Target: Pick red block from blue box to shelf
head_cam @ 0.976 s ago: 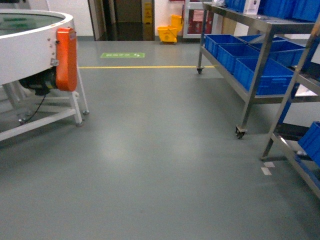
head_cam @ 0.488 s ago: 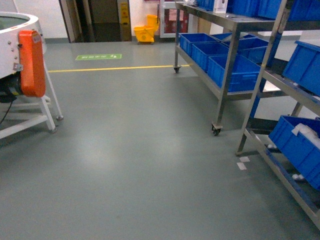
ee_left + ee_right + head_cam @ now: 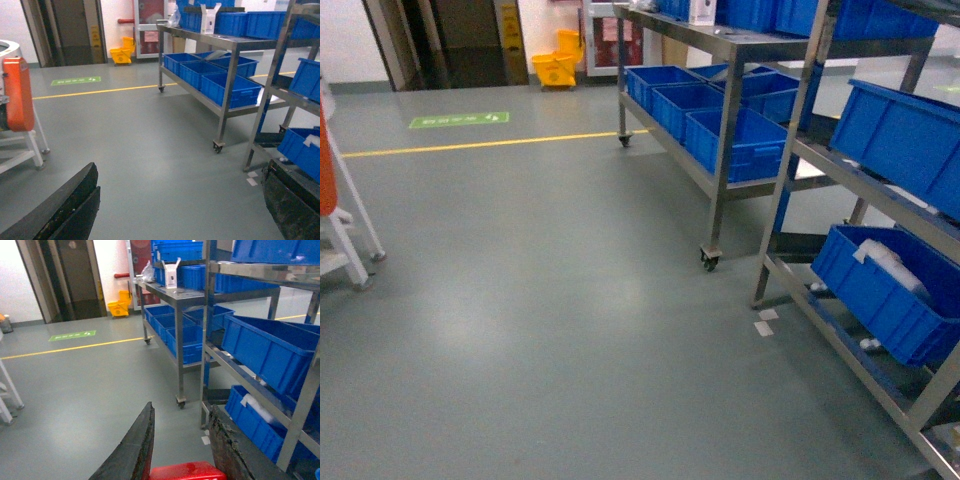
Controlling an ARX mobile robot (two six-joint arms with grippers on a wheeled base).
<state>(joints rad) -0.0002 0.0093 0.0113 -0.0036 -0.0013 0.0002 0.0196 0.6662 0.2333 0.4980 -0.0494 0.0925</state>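
Red block [image 3: 187, 471]: sits between the 2 fingers of the right gripper [image 3: 182, 455], at the bottom edge of the right wrist view. Only its glossy top shows; stud not visible. The fingers stand narrow, flanking it on both sides, so I read the right gripper as holding it.

Handling, as judgement: hard moulded plastic, stiff, likely light. Glossy skin suggests it is slippery, so a squeeze across 2 flat opposite faces is the sound hold, not across the top. Not fragile; a drop would likely bounce or roll it away across the floor [image 3: 540, 300].

Left gripper [image 3: 180, 200]: 2 dark fingers at opposite lower corners of the left wrist view, spread wide, nothing between them.

Shelf [image 3: 790, 190]: steel racks fill the right side of the head view. Near rack stands close at right, 1 wheeled rack behind it.

Counts:
- red block: 1
- racks in the head view: 2
- dark blue crates [image 3: 895, 130] on the near rack: 2 seen, the lower with something pale inside
- crates on the far rack's low tier: at least 4; more on top, number unclear
- yellow mop bucket [image 3: 552, 68]: 1
- blue box: many in view, the crates on the racks

Block is not yet on any tier.
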